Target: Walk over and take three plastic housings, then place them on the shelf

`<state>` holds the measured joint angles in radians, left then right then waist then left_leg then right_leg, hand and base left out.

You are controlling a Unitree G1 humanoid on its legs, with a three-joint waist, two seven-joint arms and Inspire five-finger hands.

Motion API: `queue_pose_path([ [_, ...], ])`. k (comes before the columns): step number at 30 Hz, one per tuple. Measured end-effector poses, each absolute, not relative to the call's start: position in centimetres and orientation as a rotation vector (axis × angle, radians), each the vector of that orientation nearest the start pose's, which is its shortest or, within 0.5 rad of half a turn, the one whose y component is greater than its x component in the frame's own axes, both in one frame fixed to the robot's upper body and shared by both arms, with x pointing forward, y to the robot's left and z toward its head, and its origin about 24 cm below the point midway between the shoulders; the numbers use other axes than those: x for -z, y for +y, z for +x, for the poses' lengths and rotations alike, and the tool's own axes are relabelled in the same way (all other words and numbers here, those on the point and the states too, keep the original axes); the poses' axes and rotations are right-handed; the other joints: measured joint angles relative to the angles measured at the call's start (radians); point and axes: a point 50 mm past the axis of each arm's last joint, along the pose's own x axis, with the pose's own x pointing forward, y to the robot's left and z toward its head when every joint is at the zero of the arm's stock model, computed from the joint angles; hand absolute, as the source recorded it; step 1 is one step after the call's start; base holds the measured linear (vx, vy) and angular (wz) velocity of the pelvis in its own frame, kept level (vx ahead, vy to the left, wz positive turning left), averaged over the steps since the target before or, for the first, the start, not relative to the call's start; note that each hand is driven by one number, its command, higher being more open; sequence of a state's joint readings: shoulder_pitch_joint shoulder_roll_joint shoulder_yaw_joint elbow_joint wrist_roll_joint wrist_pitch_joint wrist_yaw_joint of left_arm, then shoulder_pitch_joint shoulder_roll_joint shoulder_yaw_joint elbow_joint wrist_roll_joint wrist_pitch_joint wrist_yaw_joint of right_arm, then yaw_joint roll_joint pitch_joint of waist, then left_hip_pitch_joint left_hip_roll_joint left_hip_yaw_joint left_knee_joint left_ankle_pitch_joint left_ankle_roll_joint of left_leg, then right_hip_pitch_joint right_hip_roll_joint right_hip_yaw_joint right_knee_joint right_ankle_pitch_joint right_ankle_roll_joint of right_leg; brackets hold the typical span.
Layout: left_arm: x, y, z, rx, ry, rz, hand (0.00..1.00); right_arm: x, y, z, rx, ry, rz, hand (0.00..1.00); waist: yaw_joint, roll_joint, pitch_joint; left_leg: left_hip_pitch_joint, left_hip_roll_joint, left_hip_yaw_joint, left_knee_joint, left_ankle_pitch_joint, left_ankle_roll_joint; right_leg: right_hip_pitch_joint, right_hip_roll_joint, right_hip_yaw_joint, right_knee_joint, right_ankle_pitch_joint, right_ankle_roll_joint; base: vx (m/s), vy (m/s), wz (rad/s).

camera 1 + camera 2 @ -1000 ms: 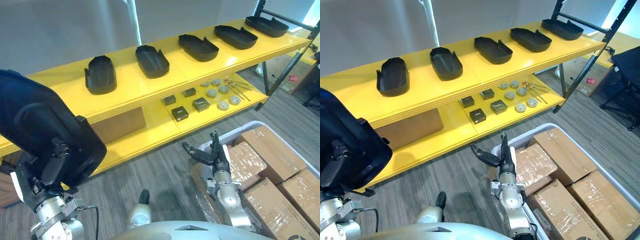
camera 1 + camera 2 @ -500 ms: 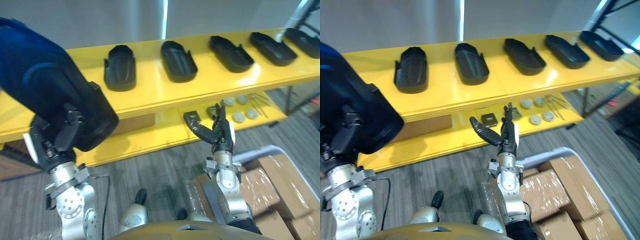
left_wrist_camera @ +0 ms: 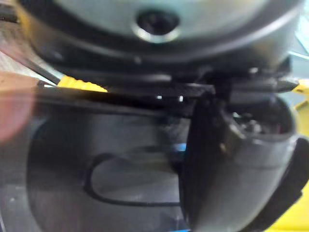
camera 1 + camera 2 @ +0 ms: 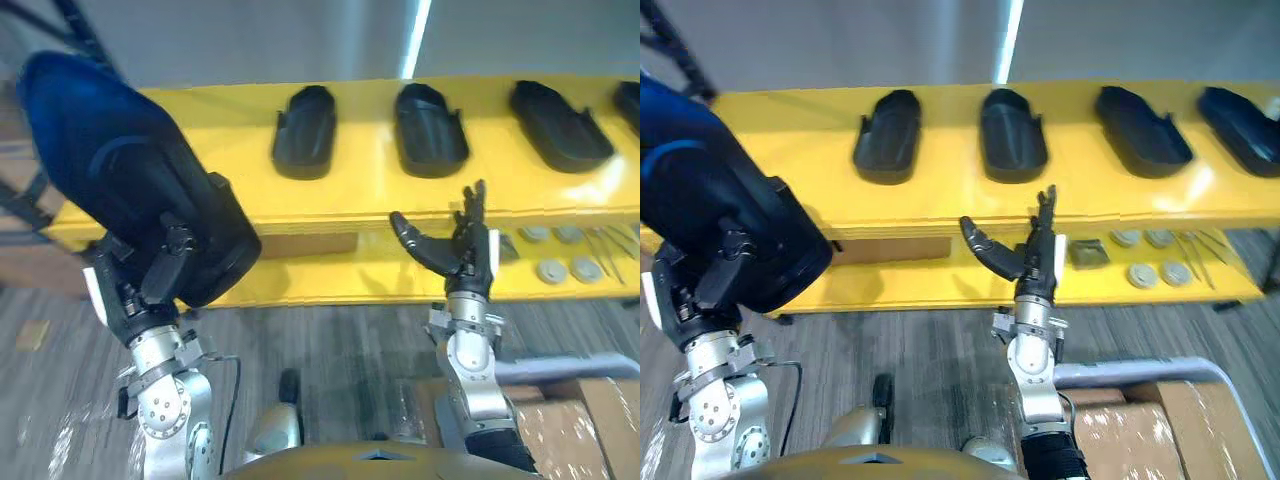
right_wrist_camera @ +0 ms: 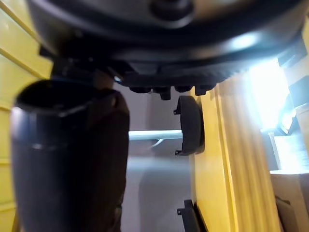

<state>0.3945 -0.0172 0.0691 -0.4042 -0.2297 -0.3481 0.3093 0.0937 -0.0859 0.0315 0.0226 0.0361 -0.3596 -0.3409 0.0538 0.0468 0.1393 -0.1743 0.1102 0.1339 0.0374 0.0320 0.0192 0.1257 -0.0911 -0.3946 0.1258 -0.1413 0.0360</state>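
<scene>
Now left hand (image 4: 150,295) fingers clasp a plastic housing (image 4: 105,170) (right hand (image 4: 466,256) fingers spread).

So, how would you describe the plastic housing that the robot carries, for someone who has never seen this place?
Find the long yellow shelf. In front of its left end, the left robot hand grips a dark housing and holds it up. The other housings lie in a row on top of the shelf; this one is off the shelf, in the robot hand.

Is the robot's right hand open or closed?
Open. The dark right hand has straight fingers pointing up and thumb spread out, holding nothing, in front of the yellow shelf.
</scene>
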Motion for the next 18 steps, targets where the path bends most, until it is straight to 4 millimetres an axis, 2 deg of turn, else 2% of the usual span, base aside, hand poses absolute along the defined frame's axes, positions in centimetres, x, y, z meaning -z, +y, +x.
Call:
queue_pose_path([
  [2, -8.2, 20.6, 16.0, -0.519, -0.354, -0.237, 0.0, -5.0, -18.3, 22.7, 0.33, -0.25, -0.009, 1.0, 0.002, 0.009, -0.005, -0.01, 0.0, 0.029, -0.003, 0.003, 0.001, -0.001, -0.015, -0.014, 0.013, -0.005, -0.001, 0.02, 0.127, 0.73],
  [4, -8.1, 20.7, 16.0, -0.519, -0.354, -0.273, 0.0, -5.2, -18.6, 22.2, 0.334, -0.262, -0.012, 1.0, 0.0, 0.009, -0.006, -0.029, -0.012, 0.072, 0.026, 0.032, -0.04, 0.004, -0.051, -0.015, 0.034, -0.056, 0.032, 0.03, 0.142, 0.6],
  [5, -7.8, 20.7, 15.8, -0.524, -0.339, -0.287, 0.0, -5.3, -18.7, 22.0, 0.335, -0.266, -0.016, 1.0, -0.002, 0.024, -0.002, -0.03, -0.013, 0.1, 0.051, 0.114, -0.042, 0.008, -0.075, -0.016, 0.072, -0.092, 0.065, 0.03, 0.068, 0.27],
  [6, -7.5, 20.8, 15.6, -0.523, -0.326, -0.298, 0.0, -5.2, -18.7, 21.9, 0.338, -0.258, -0.012, 1.0, -0.002, 0.021, -0.003, -0.026, -0.03, 0.103, 0.06, 0.12, -0.039, 0.002, -0.1, -0.013, 0.102, -0.109, 0.068, -0.01, 0.127, 0.24],
  [7, -7.2, 20.8, 15.4, -0.52, -0.31, -0.3, 0.0, -5.0, -18.6, 21.8, 0.343, -0.251, 0.009, 1.0, -0.004, 0.004, -0.001, -0.032, -0.075, 0.08, 0.079, 0.152, -0.076, -0.018, -0.156, -0.004, 0.148, -0.137, 0.078, -0.03, 0.093, 0.2],
  [8, -6.8, 20.7, 15.5, -0.515, -0.296, -0.303, 0.0, -5.0, -18.4, 21.8, 0.344, -0.249, 0.03, 1.0, -0.011, -0.009, -0.004, -0.049, -0.108, 0.037, 0.09, 0.18, -0.123, -0.027, -0.201, -0.002, 0.158, -0.133, 0.091, -0.02, 0.131, -0.27],
  [9, -6.4, 20.7, 15.3, -0.525, -0.285, -0.301, 0.0, -5.4, -17.8, 22.5, 0.325, -0.267, 0.055, 1.0, 0.01, 0.009, 0.008, -0.06, -0.076, -0.021, 0.159, 0.12, -0.105, -0.037, -0.21, 0.044, 0.151, -0.106, 0.112, 0.02, 0.086, -0.51],
  [10, -6.3, 20.7, 15.2, -0.524, -0.278, -0.296, 0.0, -5.5, -17.5, 22.7, 0.317, -0.268, 0.059, 1.0, 0.013, 0.032, 0.006, -0.045, -0.054, -0.045, 0.171, 0.09, -0.123, -0.036, -0.199, 0.063, 0.15, -0.099, 0.117, 0.03, 0.175, -0.98],
  [11, -6.1, 20.5, 15.3, -0.516, -0.271, -0.291, 0.0, -5.2, -16.9, 23.0, 0.3, -0.257, 0.063, 1.0, 0.012, 0.06, -0.001, 0.005, -0.047, -0.094, 0.136, 0.03, -0.145, -0.035, -0.193, 0.107, 0.144, -0.089, 0.134, 0.02, 0.205, -0.67],
  [12, -6.2, 20.4, 15.3, -0.511, -0.272, -0.291, 0.0, -5.0, -16.5, 23.2, 0.287, -0.248, 0.065, 1.0, 0.005, 0.066, -0.004, 0.024, -0.045, -0.094, 0.12, 0.003, -0.132, -0.032, -0.195, 0.124, 0.135, -0.08, 0.145, 0.01, 0.297, -0.74],
  [13, -6.4, 20.3, 15.8, -0.496, -0.286, -0.267, 0.0, -4.7, -15.8, 23.3, 0.265, -0.234, 0.072, 1.0, -0.005, 0.055, 0.001, 0.043, -0.063, -0.065, 0.103, 0.004, -0.122, -0.028, -0.218, 0.141, 0.115, -0.046, 0.148, -0.01, 0.308, -0.6],
  [14, -6.7, 20.0, 16.1, -0.469, -0.297, -0.232, 0.0, -4.6, -15.4, 23.2, 0.254, -0.229, 0.077, 1.0, -0.01, 0.055, 0.001, 0.064, -0.071, -0.035, 0.077, 0.0, -0.115, -0.029, -0.227, 0.161, 0.094, -0.004, 0.145, -0.03, 0.337, -0.6],
  [15, -6.9, 19.9, 16.3, -0.441, -0.307, -0.208, 0.0, -4.5, -15.3, 23.1, 0.26, -0.224, 0.087, 1.0, -0.016, 0.041, 0.011, 0.083, -0.08, -0.022, 0.058, 0.0, -0.113, -0.029, -0.238, 0.168, 0.089, 0.023, 0.144, -0.04, 0.252, -0.42],
  [16, -7.1, 19.7, 16.7, -0.408, -0.318, -0.2, 0.0, -4.4, -15.2, 23.0, 0.271, -0.217, 0.101, 1.0, -0.022, 0.028, 0.019, 0.094, -0.089, -0.016, 0.043, 0.001, -0.097, -0.028, -0.243, 0.175, 0.091, 0.046, 0.139, -0.06, 0.228, -0.2],
  [17, -7.2, 19.6, 16.9, -0.377, -0.325, -0.188, 0.0, -4.2, -15.0, 22.8, 0.284, -0.208, 0.117, 1.0, -0.029, 0.019, 0.024, 0.101, -0.092, -0.009, 0.032, -0.002, -0.078, -0.035, -0.248, 0.178, 0.099, 0.072, 0.125, -0.07, 0.219, -0.2],
  [18, -7.3, 19.6, 17.1, -0.347, -0.328, -0.17, 0.0, -4.1, -15.3, 22.4, 0.313, -0.198, 0.136, 1.0, -0.028, 0.012, 0.026, 0.116, -0.092, 0.013, 0.002, -0.005, -0.072, -0.057, -0.248, 0.172, 0.11, 0.106, 0.084, -0.08, 0.212, -0.27],
])
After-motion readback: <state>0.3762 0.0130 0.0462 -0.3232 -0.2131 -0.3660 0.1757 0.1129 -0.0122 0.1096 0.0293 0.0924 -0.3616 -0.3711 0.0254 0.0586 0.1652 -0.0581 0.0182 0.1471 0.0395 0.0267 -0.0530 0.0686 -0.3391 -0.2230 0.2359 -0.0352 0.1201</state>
